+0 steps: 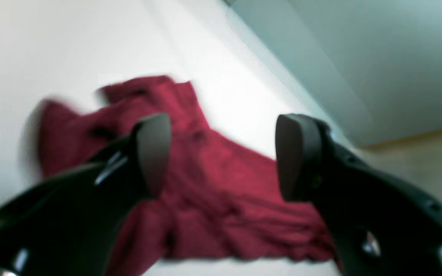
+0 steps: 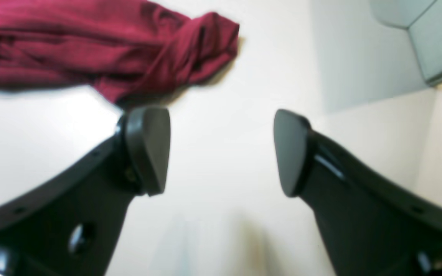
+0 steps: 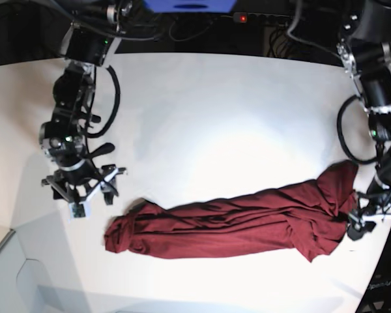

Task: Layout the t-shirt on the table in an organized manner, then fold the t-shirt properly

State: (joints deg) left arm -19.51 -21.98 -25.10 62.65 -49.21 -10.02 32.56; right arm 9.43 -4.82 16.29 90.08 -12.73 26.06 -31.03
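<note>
The t-shirt (image 3: 234, 220) is stretched into a long, rumpled band across the near part of the bench (image 3: 202, 117), from near left to right. It is neither spread flat nor folded, so both stages are judged still to be done. The left gripper (image 1: 223, 155) and the right gripper (image 2: 221, 151) are spread wide, and nothing is held.
</note>
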